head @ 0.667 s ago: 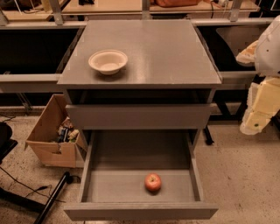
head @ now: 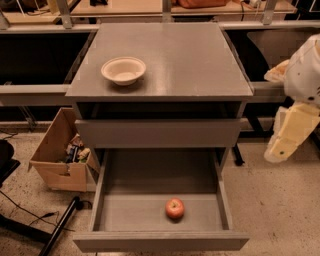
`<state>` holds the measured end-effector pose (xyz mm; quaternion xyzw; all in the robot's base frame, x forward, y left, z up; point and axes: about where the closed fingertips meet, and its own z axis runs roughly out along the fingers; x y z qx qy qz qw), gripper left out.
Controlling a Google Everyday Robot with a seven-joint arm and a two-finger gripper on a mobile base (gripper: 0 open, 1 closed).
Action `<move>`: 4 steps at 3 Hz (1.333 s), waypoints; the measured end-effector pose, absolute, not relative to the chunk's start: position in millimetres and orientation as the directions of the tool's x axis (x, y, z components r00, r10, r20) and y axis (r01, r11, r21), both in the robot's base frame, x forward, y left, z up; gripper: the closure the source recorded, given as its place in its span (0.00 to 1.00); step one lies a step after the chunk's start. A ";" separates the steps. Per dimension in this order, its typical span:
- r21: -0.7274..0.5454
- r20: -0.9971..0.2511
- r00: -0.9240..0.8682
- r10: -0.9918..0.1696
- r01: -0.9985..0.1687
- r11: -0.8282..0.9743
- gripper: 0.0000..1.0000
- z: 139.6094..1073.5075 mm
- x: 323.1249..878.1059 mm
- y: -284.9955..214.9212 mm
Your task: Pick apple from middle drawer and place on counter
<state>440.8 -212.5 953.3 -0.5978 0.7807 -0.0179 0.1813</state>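
The apple (head: 175,208), small and red with a yellowish patch, lies on the floor of the open middle drawer (head: 160,240), near its front and a little right of centre. The grey counter (head: 185,55) is the cabinet's top. My gripper (head: 278,151) hangs at the right edge of the view, beside the cabinet, at about the height of the shut upper drawer front. It is well to the right of the apple and above it, and it holds nothing that I can see.
A cream bowl (head: 124,70) stands on the counter's left side. The shallower drawer front (head: 159,132) above the open drawer is shut. A cardboard box (head: 62,155) with clutter sits on the floor to the left. Wooden benches (head: 130,7) run behind.
My arm and gripper have moved slightly down and to the left, towards the cabinet. The apple, drawer and bowl have not moved.
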 end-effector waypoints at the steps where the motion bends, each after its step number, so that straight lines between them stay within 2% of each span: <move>1: -0.161 -0.394 -0.199 -0.897 -0.946 0.281 0.00 874.8 428.2 -204.7; 2: -0.095 -0.590 -0.197 -0.783 -0.946 0.310 0.00 790.8 420.9 -200.4; 3: -0.139 -0.766 -0.152 -0.625 -0.910 0.391 0.00 760.7 453.2 -197.9; 4: -0.183 -0.826 -0.111 -0.552 -0.875 0.449 0.00 761.3 478.1 -206.1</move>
